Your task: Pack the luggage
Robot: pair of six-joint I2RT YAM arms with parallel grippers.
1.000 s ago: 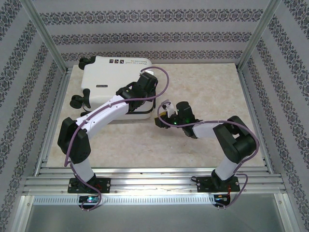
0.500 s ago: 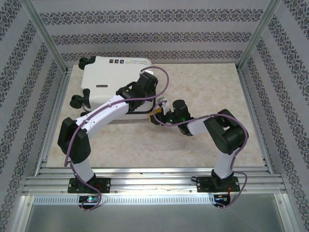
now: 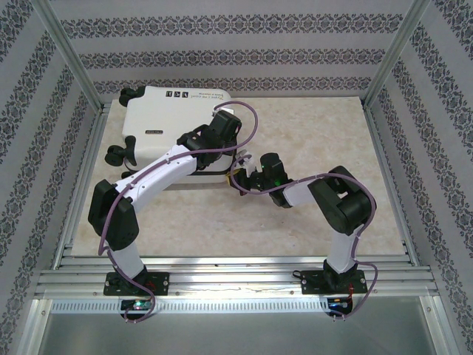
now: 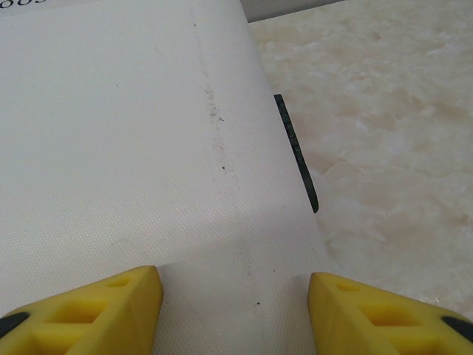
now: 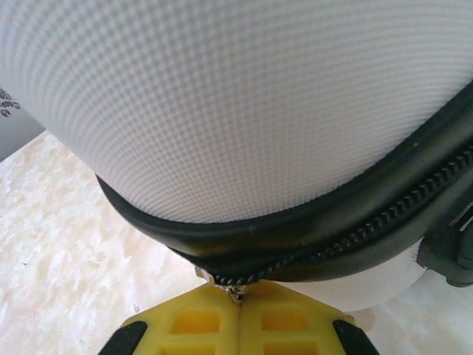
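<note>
The luggage (image 3: 166, 118) is seen closed and lying flat on the marbled table (image 3: 318, 140), with the left gripper (image 4: 233, 296) held above its white shell. The yellow fingers (image 4: 111, 303) of this gripper are spread apart, one to either side of a bare stretch of shell, and nothing is clasped between them. Whether the pads rest on the shell cannot be told. Ahead of the fingers and a little to their right, a narrow black strip (image 4: 295, 151) is seen along the shell's rounded edge, and beyond that edge the table is exposed. The caster wheels (image 3: 118, 154) are found at the end of the case away from this gripper.

The right gripper (image 5: 238, 299) is brought up against the case's near corner, just beside the left wrist. Its two yellow fingers are pressed together, and a small metal zipper pull (image 5: 236, 290) is pinched between their tips. Directly above the pinch, the black zipper track (image 5: 355, 237) is seen curving round the corner, with the textured white shell bulging over it.
</note>
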